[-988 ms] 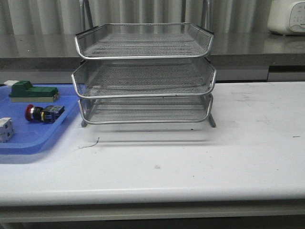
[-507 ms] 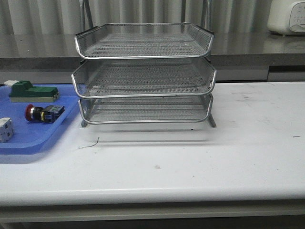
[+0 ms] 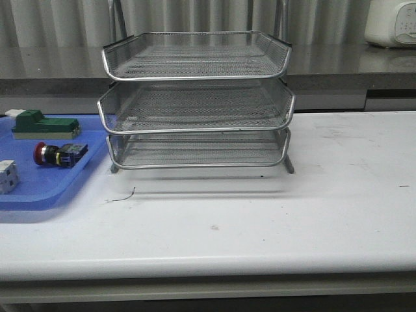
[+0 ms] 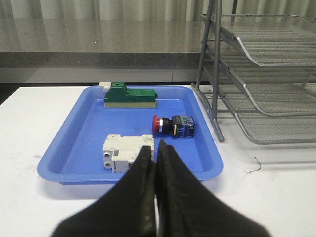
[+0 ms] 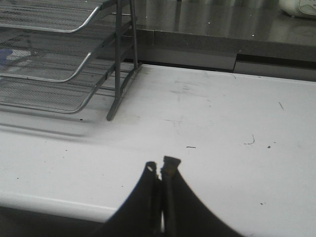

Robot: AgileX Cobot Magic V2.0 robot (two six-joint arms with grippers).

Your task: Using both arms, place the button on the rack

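While both my arms hang back from the rack [image 3: 196,97], the button [image 3: 60,155] lies on its side in the blue tray [image 3: 39,192] left of it, between a green block [image 3: 44,125] and a white part [image 3: 7,176]. My left pincer [image 4: 156,149] is pressed together, empty, short of the tray. On the bare white table [image 3: 312,208] right of the rack, my right pincer [image 5: 162,168] is likewise pressed together on nothing.
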